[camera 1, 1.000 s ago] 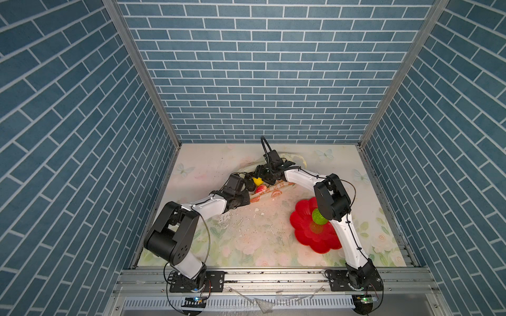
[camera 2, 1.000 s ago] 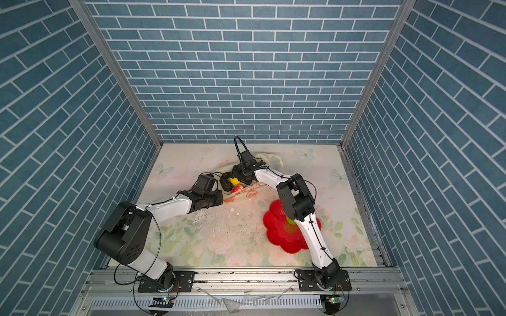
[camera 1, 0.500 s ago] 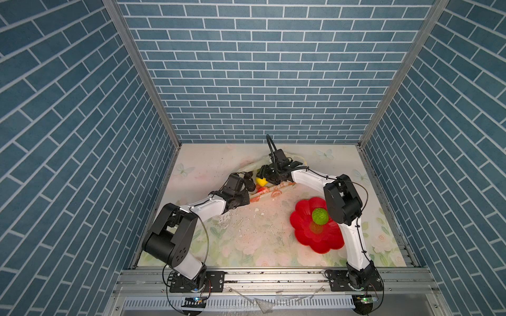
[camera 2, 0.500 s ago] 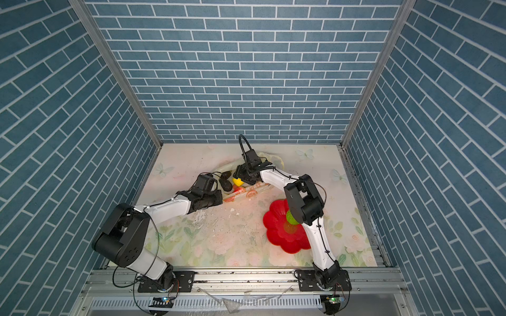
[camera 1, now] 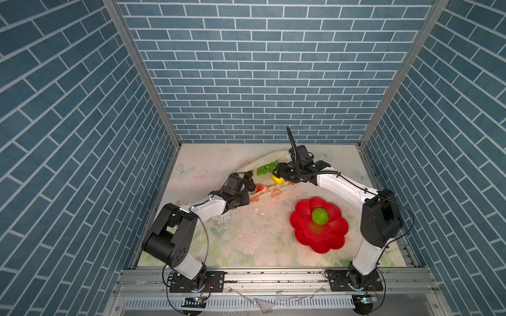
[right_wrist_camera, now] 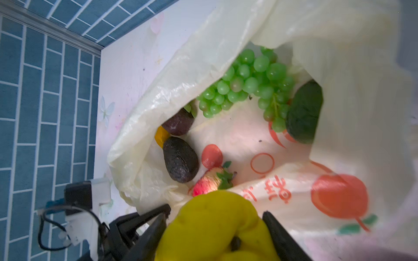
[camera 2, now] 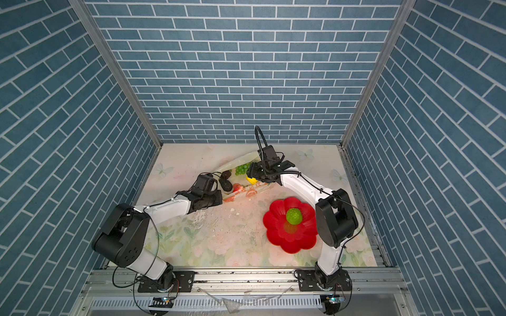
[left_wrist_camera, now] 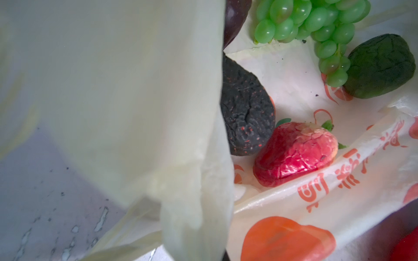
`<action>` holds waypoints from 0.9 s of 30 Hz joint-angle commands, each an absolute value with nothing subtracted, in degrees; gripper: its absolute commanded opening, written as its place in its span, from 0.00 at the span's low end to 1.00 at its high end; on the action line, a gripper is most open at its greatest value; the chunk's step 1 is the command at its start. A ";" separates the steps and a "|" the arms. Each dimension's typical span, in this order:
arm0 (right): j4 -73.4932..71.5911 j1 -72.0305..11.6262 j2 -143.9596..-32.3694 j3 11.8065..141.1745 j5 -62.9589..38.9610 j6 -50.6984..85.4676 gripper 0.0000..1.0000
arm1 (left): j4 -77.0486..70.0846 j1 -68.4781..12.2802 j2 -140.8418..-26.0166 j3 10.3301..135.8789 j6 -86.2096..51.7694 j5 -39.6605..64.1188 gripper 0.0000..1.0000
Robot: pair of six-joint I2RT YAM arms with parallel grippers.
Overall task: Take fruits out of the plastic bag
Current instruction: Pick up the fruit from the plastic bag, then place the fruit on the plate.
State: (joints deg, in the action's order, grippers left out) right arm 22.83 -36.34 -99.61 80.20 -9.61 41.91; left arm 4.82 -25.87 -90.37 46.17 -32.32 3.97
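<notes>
The pale floral-printed tabletop point(camera 1: 246, 246) carries a thin, crinkly, pale-yellow translucent plastic bag point(right_wrist_camera: 181, 74) lying towards the back with its mouth gaping; nearer the front, well apart from it, sits a red flower-shaped plate point(camera 1: 328, 235) with a bumpy green toy fruit point(camera 1: 320, 216) on it; the left hand point(camera 1: 247, 197) is closed at the bag's near rim, seemingly pinching the film to keep the mouth open; the right hand point(camera 1: 279, 176) grips a lumpy yellow toy fruit point(right_wrist_camera: 212, 226) between its fingers at the bag's mouth; inside the bag lie a green grape bunch point(right_wrist_camera: 246, 83), dark brown avocado-like pieces point(right_wrist_camera: 181, 162), a dark green piece point(right_wrist_camera: 304, 113) and a wrinkled red strawberry point(left_wrist_camera: 294, 153); the bag looks flimsy and slippery, likely to sag shut unless held by its rim; the fruits look light and squashy, best pinched across the middle, the grapes by the dense part of the bunch.
</notes>
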 commanded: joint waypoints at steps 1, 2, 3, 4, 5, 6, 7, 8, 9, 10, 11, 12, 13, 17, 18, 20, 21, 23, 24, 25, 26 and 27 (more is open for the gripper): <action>30.21 -37.66 -92.68 75.20 -5.41 38.56 0.64 | 5.94 -26.19 -89.81 47.05 -31.43 2.67 0.11; 32.70 -38.23 -90.83 73.75 -2.55 38.13 0.64 | 5.79 -26.14 -89.69 46.78 -31.48 2.44 0.10; 34.63 -38.86 -89.21 72.73 -0.71 37.78 0.64 | 5.88 -26.16 -89.72 46.69 -31.51 2.31 0.11; 36.26 -39.73 -87.20 71.14 1.43 37.30 0.64 | 6.01 -26.19 -89.80 46.74 -31.54 2.37 0.11; 37.69 -40.75 -84.97 69.37 3.82 36.93 0.64 | 6.03 -26.12 -89.89 46.76 -31.62 2.46 0.10; 38.56 -41.60 -83.08 67.73 5.84 36.75 0.64 | 5.98 -26.15 -89.95 46.74 -31.54 2.57 0.11; 39.29 -42.57 -80.91 65.72 7.91 36.75 0.64 | 5.77 -26.17 -90.20 46.67 -31.52 2.64 0.11; 39.58 -43.56 -78.80 63.66 9.73 36.81 0.64 | 5.72 -26.18 -90.48 46.78 -31.48 2.66 0.11; 39.87 -44.61 -77.12 61.89 11.41 37.06 0.63 | 5.80 -26.19 -90.73 46.90 -31.31 2.65 0.11; 40.07 -46.03 -75.40 60.03 13.56 37.17 0.63 | 5.65 -26.11 -91.07 47.04 -31.36 2.64 0.11; 40.20 -47.73 -74.06 58.35 15.98 37.09 0.63 | 5.58 -26.16 -91.31 47.10 -31.23 2.64 0.11; 40.50 -49.30 -73.19 57.12 18.25 37.24 0.63 | 5.47 -26.18 -91.59 47.11 -31.33 2.64 0.11; 40.69 -50.83 -72.42 55.65 20.30 37.48 0.63 | 5.27 -26.19 -91.83 47.24 -31.29 2.64 0.10; 39.56 -56.67 -71.28 49.85 29.13 38.23 0.63 | 5.00 -26.15 -92.58 47.78 -31.20 2.94 0.11; 38.83 -57.70 -71.39 48.77 30.77 38.23 0.63 | 4.93 -26.17 -92.64 47.78 -31.15 2.90 0.11; 36.52 -59.43 -71.43 46.25 33.34 38.19 0.62 | 4.73 -26.19 -92.72 47.73 -31.17 2.93 0.11; 35.20 -60.08 -71.31 45.20 34.52 38.15 0.62 | 4.70 -26.12 -92.72 47.64 -31.22 2.79 0.11; 32.19 -61.53 -70.95 42.55 37.22 38.15 0.62 | 4.72 -26.17 -92.72 47.51 -31.19 2.81 0.11; 31.20 -61.86 -70.91 41.66 38.25 38.36 0.62 | 4.83 -26.19 -92.64 47.48 -31.19 2.81 0.11; 30.20 -62.21 -70.76 40.55 39.51 38.58 0.62 | 4.87 -26.11 -92.55 47.44 -31.20 2.86 0.11; 29.09 -62.31 -70.71 39.62 40.39 38.41 0.62 | 4.90 -26.16 -92.54 47.38 -31.27 2.76 0.11; 27.89 -62.36 -70.66 38.73 40.85 37.87 0.62 | 4.89 -26.12 -92.46 47.35 -31.26 2.70 0.11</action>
State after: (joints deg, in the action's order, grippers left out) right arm 32.32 -61.87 -71.85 40.95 34.15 38.46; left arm 4.80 -25.87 -91.83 46.59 -32.05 3.46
